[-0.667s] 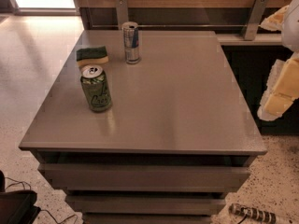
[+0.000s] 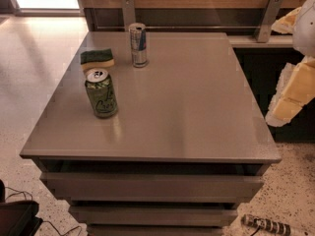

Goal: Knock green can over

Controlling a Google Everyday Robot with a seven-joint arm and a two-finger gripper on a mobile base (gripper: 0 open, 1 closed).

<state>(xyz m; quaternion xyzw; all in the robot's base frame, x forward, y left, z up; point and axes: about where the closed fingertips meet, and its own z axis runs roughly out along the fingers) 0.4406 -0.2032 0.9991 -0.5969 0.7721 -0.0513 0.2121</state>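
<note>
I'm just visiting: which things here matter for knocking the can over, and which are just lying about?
In the job:
green aluminium drink can with pale script, upright
the gripper, at the right edge beside the table

Just lying about:
slim silver-and-blue can
flat green-and-yellow sponge
grey table

Strong daylight is pouring in from beyond the far left corner of the table (image 2: 197,107), washing the floor (image 2: 29,48) there out to near white. The grey tabletop is giving back a broad, soft sheen, brightest along its far left part. The green can (image 2: 101,93) is throwing a faint reflection and a short shadow toward the table's near edge. Under the tabletop, the drawers (image 2: 147,186) are sinking into dimness. Just off the table's right side, the gripper (image 2: 295,90) is glowing pale yellow-white against a dark background.
</note>
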